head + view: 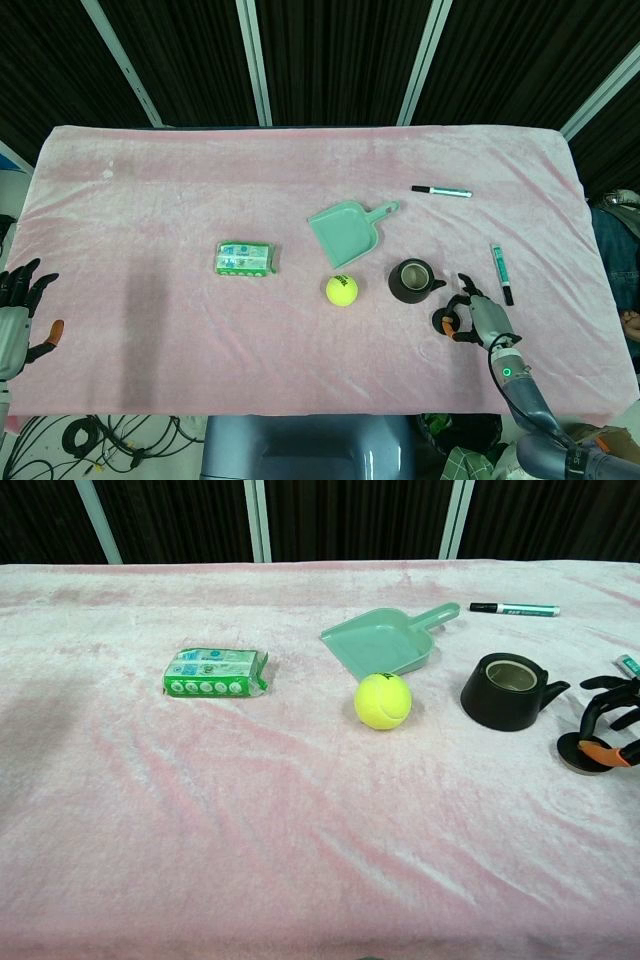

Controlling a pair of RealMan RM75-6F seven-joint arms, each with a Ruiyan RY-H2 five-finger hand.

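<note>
So the right hand (477, 318) is sitting at the near right part of the desk (150, 200), which is wearing a pink fuzzy cloth, and its fingers (606, 712) are curling around a small black lid (581, 752) that's lying flat on the cloth, looks like it's pinching the lid's edge with an orange-tipped thumb pressing from the near side, though I can't say how firm that hold is. The lid is lying just beside the black teapot (412, 281), which is standing upright and open-topped with its spout pointing toward the hand. Left of the teapot a yellow tennis ball (341, 290) is resting right next to a teal dustpan (348, 231). Further left, well apart, a green packet (244, 259) is lying flat. Two markers are hanging out on the right side, one (441, 190) near the far edge and one (501, 272) just beyond the right hand. The left hand (18, 312) is hovering off the desk's left edge, fingers spread apart and holding nothing.
</note>
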